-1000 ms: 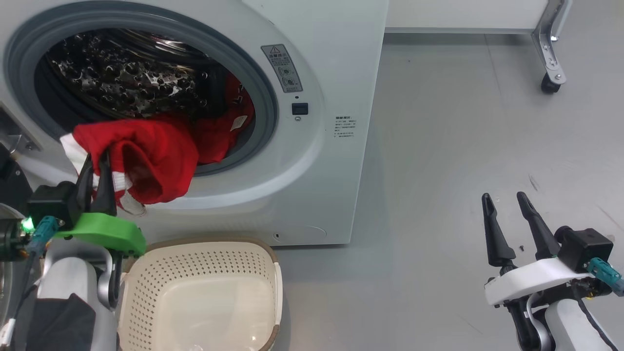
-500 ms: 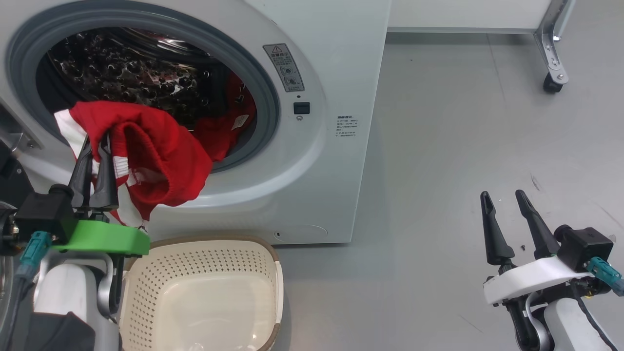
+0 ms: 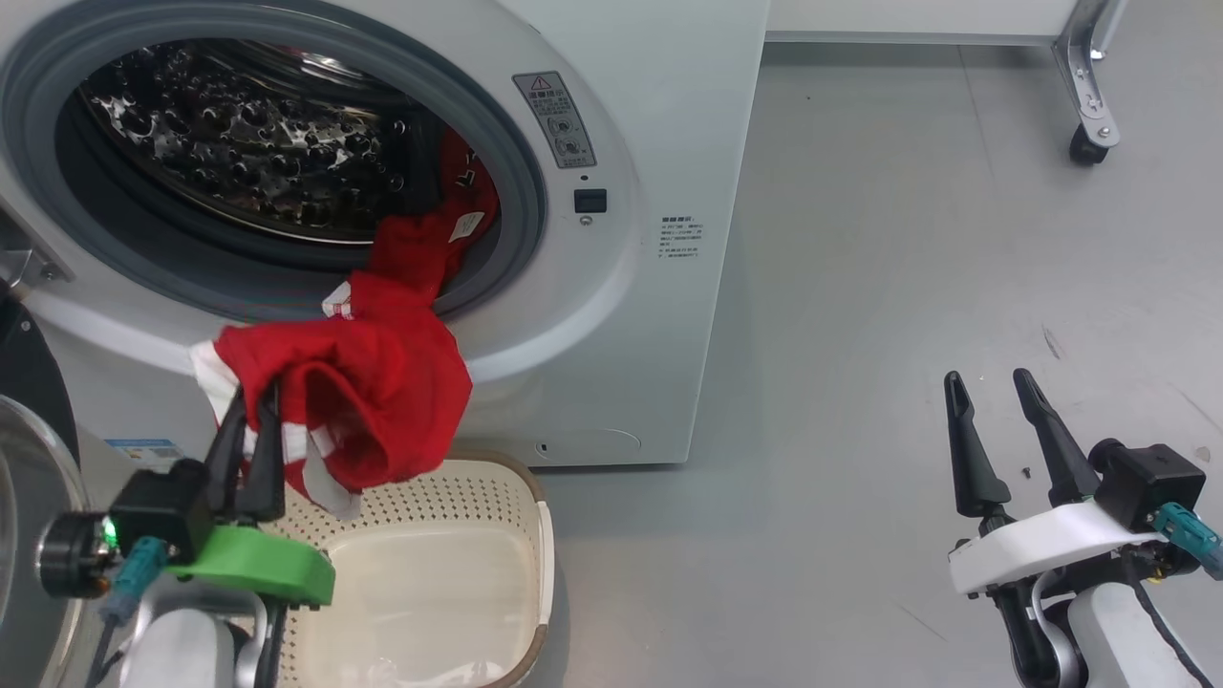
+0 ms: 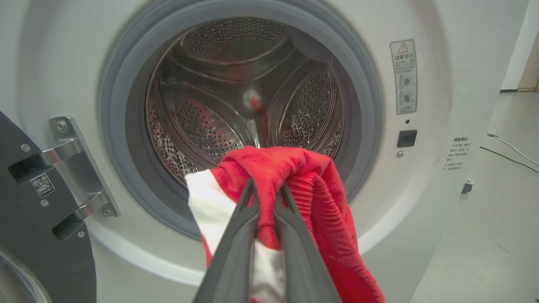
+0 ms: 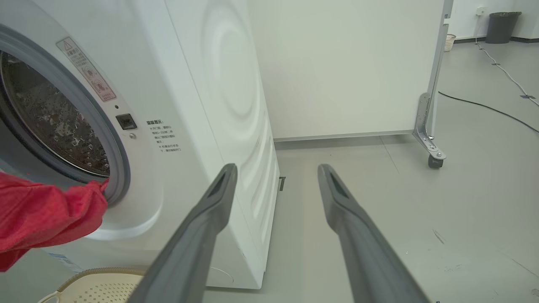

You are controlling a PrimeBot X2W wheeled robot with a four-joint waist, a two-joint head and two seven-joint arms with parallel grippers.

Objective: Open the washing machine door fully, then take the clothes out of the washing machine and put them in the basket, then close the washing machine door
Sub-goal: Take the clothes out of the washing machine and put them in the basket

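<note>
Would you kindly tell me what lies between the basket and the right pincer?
Bare grey floor; in the head view, no object stands between the basket and the open right pincer.

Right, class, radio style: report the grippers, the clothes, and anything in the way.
Left gripper shut on the clothes, hanging by the basket. Right gripper open, idle. One end of the clothes trails from the washing machine.
</note>
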